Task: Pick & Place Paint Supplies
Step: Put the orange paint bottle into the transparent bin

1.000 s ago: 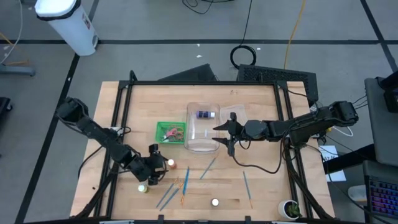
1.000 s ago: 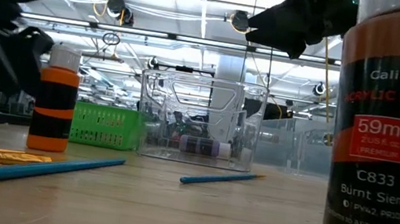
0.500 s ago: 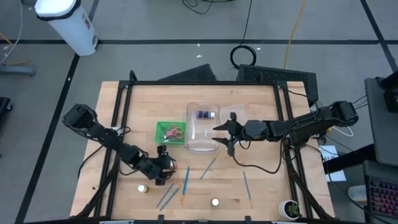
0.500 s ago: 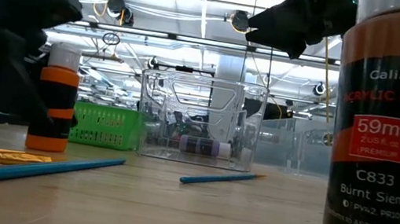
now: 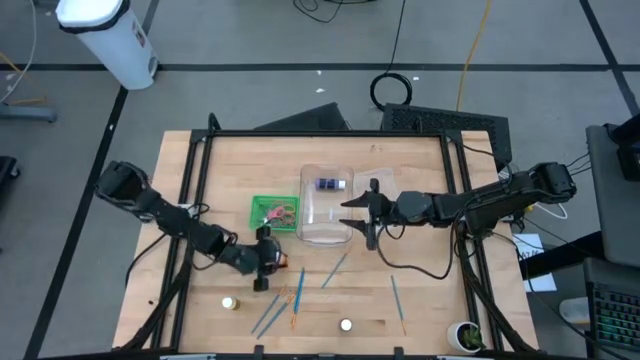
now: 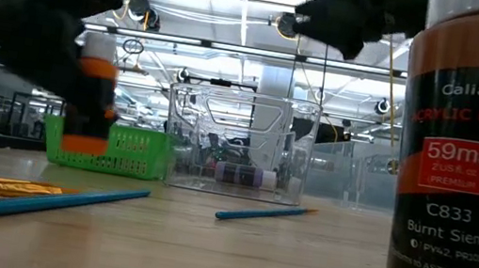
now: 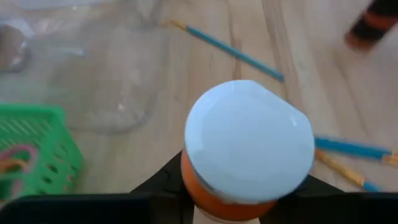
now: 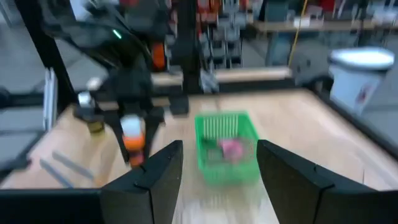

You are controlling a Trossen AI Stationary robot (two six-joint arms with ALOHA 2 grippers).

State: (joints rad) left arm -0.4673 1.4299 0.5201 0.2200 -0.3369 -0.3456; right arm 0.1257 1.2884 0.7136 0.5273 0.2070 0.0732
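A small orange paint bottle (image 6: 91, 98) with a white cap (image 7: 249, 140) hangs just above the wood, between the green basket (image 5: 275, 213) and the loose brushes. My left gripper (image 5: 268, 259) is shut on it. My right gripper (image 5: 368, 212) hovers open at the right side of the clear container (image 5: 327, 207), nothing between its fingers (image 8: 155, 174). A purple bottle (image 5: 331, 184) lies on its side in the container. Scissors with pink handles (image 7: 15, 155) lie in the basket. My left gripper pinches the bottle's orange body (image 7: 208, 196) just under the white cap, one finger (image 7: 158, 183) on each side. The fingers come from the table's left, slanting downward. The bottle stands nearly upright in the hold, its base (image 6: 83, 144) lifted clear of the table.
Blue and orange brushes (image 5: 285, 300) (image 5: 335, 270) (image 5: 397, 298) lie scattered on the near half of the table. A small bottle (image 5: 229, 302) stands near left, and a burnt sienna bottle (image 6: 467, 168) stands near the front edge. Black frame rails (image 5: 190, 200) border the table.
My left gripper has swung toward the table's right, taken hold of the orange bottle where it stood, and raised it off the wood, carrying it a little toward the green basket. My right gripper has kept its place.
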